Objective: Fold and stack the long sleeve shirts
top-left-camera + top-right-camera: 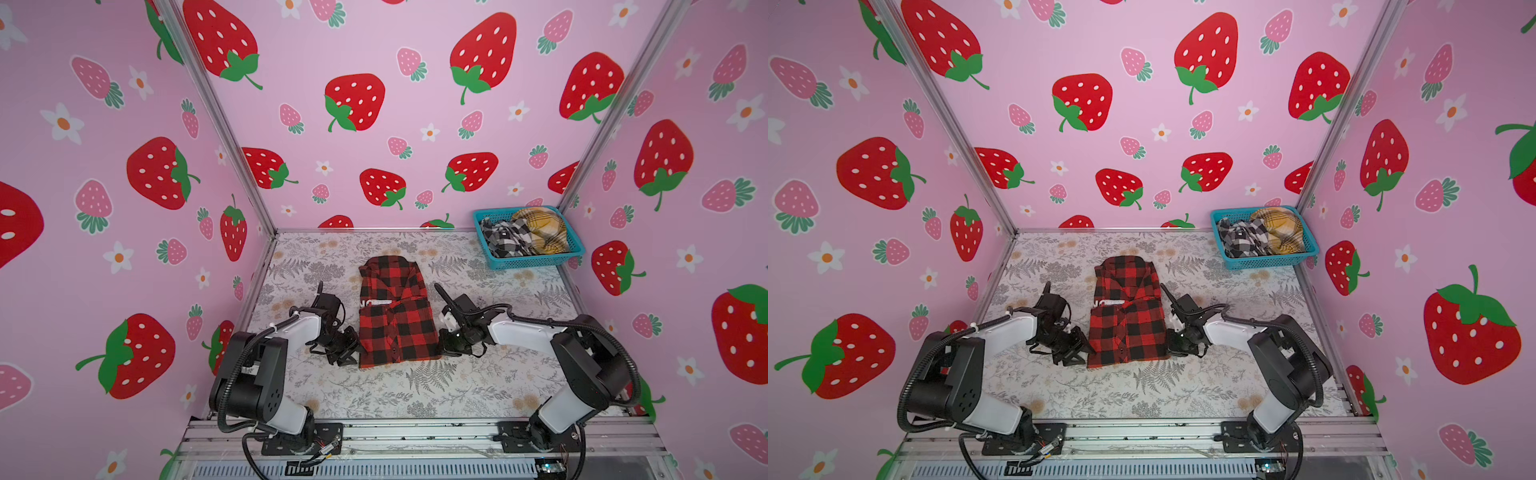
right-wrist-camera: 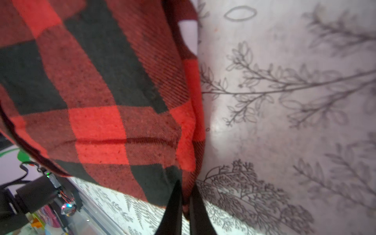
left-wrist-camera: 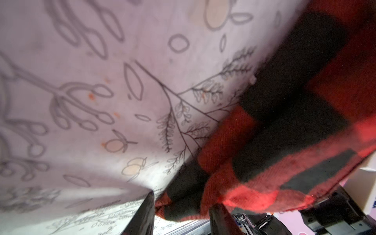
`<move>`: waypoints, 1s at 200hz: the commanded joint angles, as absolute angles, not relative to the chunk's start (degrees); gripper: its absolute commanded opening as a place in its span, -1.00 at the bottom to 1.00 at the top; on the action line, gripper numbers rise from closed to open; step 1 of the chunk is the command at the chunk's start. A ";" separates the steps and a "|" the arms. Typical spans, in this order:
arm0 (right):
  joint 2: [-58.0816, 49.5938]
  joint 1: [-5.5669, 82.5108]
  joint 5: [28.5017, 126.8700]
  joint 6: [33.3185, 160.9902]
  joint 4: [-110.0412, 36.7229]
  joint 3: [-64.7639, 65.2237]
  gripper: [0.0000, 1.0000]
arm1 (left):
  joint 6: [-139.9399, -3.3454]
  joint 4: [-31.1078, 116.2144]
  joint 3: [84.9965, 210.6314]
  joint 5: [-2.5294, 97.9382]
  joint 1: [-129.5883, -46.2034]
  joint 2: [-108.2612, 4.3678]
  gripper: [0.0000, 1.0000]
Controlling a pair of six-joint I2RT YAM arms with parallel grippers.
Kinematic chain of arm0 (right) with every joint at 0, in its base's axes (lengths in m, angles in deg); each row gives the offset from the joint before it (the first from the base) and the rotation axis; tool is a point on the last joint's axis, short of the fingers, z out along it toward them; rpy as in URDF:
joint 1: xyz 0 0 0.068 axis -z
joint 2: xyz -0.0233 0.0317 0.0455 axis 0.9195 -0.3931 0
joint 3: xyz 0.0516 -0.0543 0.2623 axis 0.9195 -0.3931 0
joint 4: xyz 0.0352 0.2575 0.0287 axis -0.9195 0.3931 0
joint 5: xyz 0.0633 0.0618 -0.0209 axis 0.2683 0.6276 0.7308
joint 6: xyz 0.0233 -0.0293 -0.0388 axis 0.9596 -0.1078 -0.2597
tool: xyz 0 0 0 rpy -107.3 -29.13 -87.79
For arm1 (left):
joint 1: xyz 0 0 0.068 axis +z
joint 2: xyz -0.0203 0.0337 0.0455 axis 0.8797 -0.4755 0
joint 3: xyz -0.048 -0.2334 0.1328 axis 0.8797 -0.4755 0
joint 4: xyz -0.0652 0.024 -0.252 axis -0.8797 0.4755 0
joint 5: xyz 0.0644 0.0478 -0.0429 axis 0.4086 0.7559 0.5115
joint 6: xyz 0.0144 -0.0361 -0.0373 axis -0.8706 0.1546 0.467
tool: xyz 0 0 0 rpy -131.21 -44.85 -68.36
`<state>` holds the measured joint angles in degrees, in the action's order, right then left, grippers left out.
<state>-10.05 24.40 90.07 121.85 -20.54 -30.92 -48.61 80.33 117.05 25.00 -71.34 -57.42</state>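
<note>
The right gripper (image 2: 185, 188) is clenched on the edge of the red shirt (image 1: 397, 328): in the right wrist view the cloth sits pinched between its two thin fingers, close to the near corner. The left gripper (image 3: 183, 200) is at the opposite near corner. Its jaws stand apart with the cloth between them, and we do not see them pressing it yet.

The red shirt lies flat in the middle of the counter (image 1: 415, 395), between the two grippers. Its collar points to the back wall and its hem is toward the arms. Its sides seem already folded inward, so it makes a narrow rectangle. We judge that the fold of the hem toward the collar is what remains for this shirt.

Further out, at the far right corner, the basket (image 1: 536, 262) holds the black-and-white shirt (image 1: 505, 239) and the yellow shirt (image 1: 540, 232), both crumpled. They are not folded and no stack exists, so we think most of the task is left.
</note>
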 commanded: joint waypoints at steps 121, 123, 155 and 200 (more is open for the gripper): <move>-0.57 23.03 85.43 127.02 -14.81 -38.66 -1.00 | -52.38 81.72 121.05 29.48 -73.93 -60.30 -0.07; -0.56 23.01 85.29 127.01 -14.63 -38.52 -0.98 | -52.43 81.96 121.07 29.68 -73.78 -59.77 -0.07; 0.17 23.02 82.61 125.45 -9.89 -34.91 -0.27 | -51.41 85.50 118.75 28.00 -72.86 -52.01 -0.02; 0.00 23.46 81.74 125.31 -8.91 -32.99 -0.08 | -44.86 82.35 111.09 20.72 -74.17 -46.08 -0.01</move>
<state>-0.56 23.37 83.58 125.15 -11.97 -34.11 -49.09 82.48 115.19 24.98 -73.09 -47.49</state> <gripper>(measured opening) 0.463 0.494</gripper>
